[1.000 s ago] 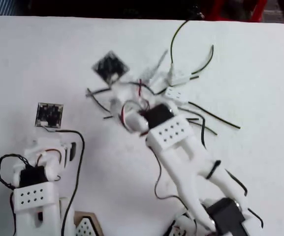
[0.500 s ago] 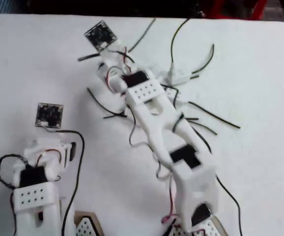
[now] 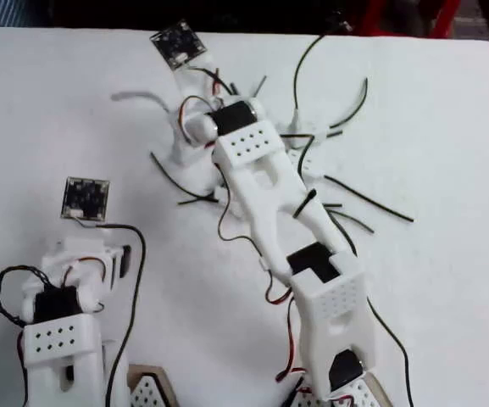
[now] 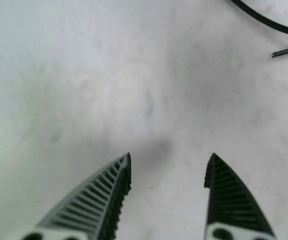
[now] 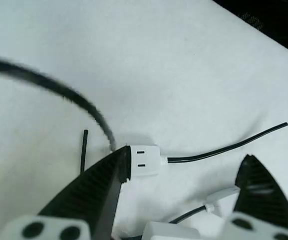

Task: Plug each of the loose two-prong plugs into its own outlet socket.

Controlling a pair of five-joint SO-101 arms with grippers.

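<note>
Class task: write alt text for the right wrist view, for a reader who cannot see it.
The right gripper hangs open over a white table, one fingertip beside a white socket with two slots. A black cord runs from the socket; another black cable curves nearby.

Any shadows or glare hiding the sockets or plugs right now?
Left wrist view: soft grey shadow on the table ahead of the left end effector, covering nothing. Right wrist view: white socket evenly lit, both slots showing. High view: no glare.

left arm (image 3: 53, 339) folded, jaws apart | right arm (image 3: 261, 191) stretched forward, jaws apart
</note>
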